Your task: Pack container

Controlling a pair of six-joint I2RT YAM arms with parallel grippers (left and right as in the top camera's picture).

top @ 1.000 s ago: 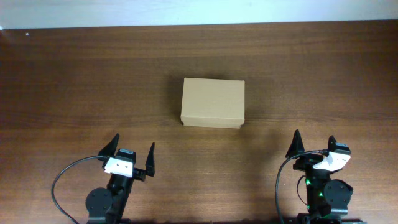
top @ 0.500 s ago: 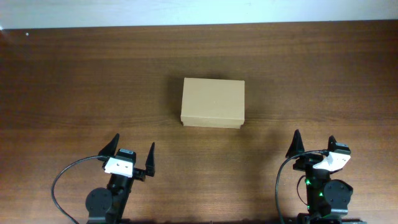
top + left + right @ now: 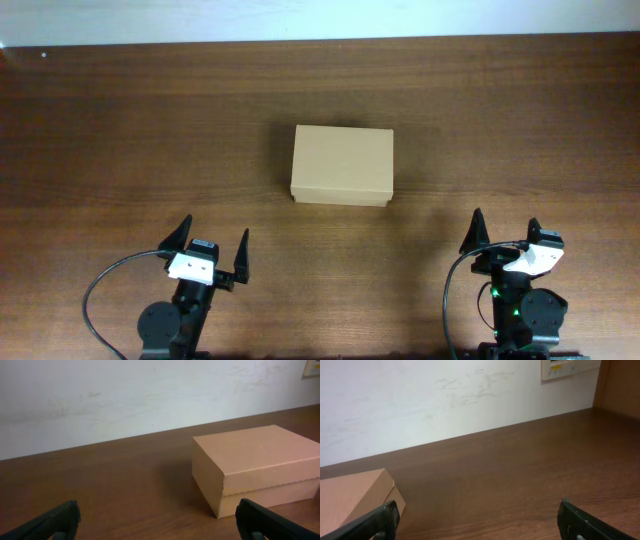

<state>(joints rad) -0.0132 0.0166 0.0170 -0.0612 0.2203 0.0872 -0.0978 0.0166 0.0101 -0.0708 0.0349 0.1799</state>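
- Down near the 7 o'clock edge of the table sits the left gripper. Its two dark fingers are spread wide and point toward 12 o'clock, with nothing between them and nothing touched.
- A black cable loops out from that arm's base toward 9 o'clock.
- In the left wrist view the fingers show only as black tips in the two bottom corners, with bare brown wood between them.
- The container lies flat on the wood a little toward 12 o'clock of the table's middle. Its lid is shut and its long side runs from 9 to 3 o'clock.
- It is well apart from both grippers: at about 2 o'clock from the left one and about 10 o'clock from the right one.
- From the left wrist camera the box fills the 3 o'clock side of the frame. One corner faces the lens, the top is plain tan, and a wavy lid seam runs along its near side.
- The right gripper sits near the table's 5 o'clock edge. Its fingers are likewise spread wide, point toward 12 o'clock and are empty.
- A small green light glows on that arm, just toward 6 o'clock of the fingers.
- In the right wrist view only a corner of the box shows, at 8 o'clock.
- A white wall rises behind the table's far edge, with a pale panel at 1 o'clock.
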